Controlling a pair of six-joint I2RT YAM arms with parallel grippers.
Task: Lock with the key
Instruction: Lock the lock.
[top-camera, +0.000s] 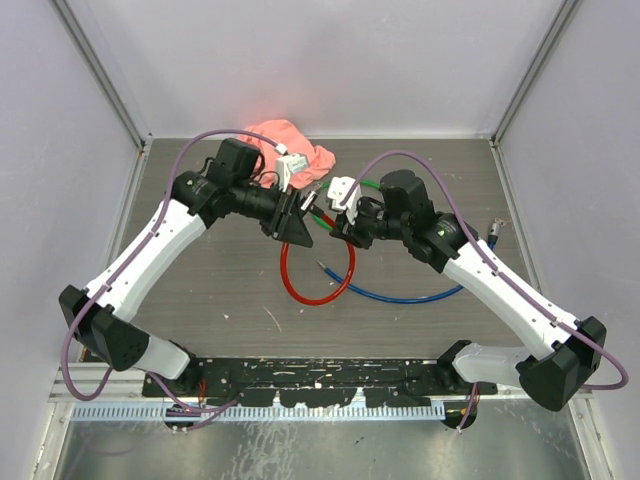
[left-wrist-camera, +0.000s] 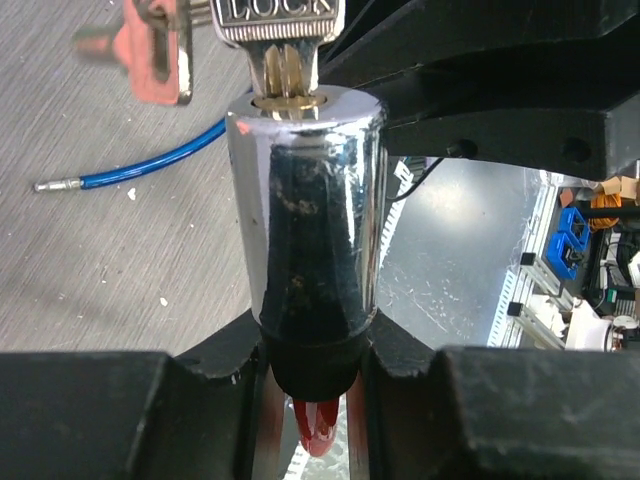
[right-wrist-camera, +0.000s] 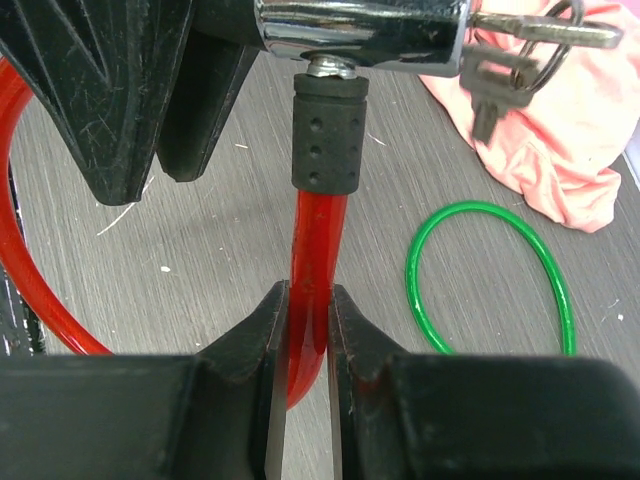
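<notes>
The chrome lock cylinder (left-wrist-camera: 305, 210) stands between the fingers of my left gripper (left-wrist-camera: 315, 400), which is shut on its black lower end. The key (left-wrist-camera: 280, 30), its head stamped LOCK, sits in the keyhole on top, with a red tag (left-wrist-camera: 155, 50) hanging beside it. In the right wrist view the lock (right-wrist-camera: 360, 35) lies across the top, spare keys (right-wrist-camera: 505, 75) dangling from its ring. The red cable (right-wrist-camera: 320, 230) runs through a black collar (right-wrist-camera: 328, 135) into the lock, and my right gripper (right-wrist-camera: 308, 330) is shut on that cable just below the collar. Both grippers meet at mid-table (top-camera: 320, 215).
The red cable's loop (top-camera: 300, 285) hangs in the air below the grippers. A blue cable (top-camera: 400, 295) curves to its right and a thin green cable loop (right-wrist-camera: 490, 275) lies near a pink cloth (top-camera: 290, 140) at the back. Walls enclose the table on three sides.
</notes>
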